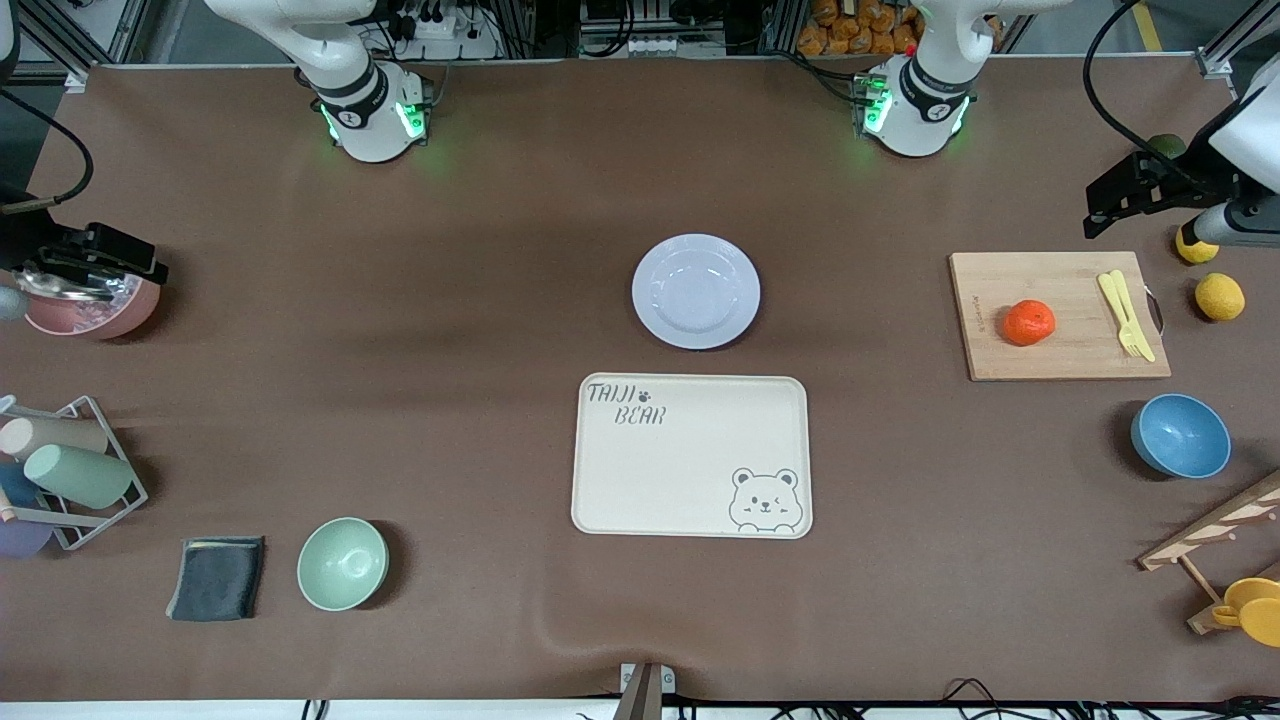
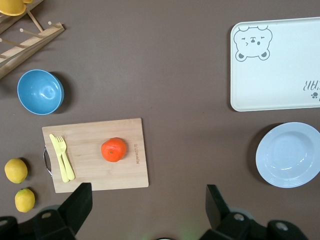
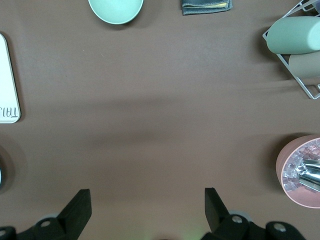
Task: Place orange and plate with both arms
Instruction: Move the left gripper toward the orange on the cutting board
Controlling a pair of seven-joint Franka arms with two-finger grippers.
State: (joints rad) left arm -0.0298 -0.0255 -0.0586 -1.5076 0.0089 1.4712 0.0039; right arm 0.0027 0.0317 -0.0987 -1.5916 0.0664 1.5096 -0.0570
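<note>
Orange [image 1: 1029,322] on cutting board [image 1: 1060,345] – plate [image 1: 696,291] beside bear tray [image 1: 692,456]

Robotics lab: two arm bases [image 1: 375,115] bolted on table [image 1: 500,300], cables.

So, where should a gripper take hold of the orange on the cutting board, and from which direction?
Probably from straight above, fingers closing across the widest middle of the orange. It is small and round, sitting alone on the flat board with bare wood all around and the yellow cutlery well apart. The left gripper, open, seems best placed.
</note>
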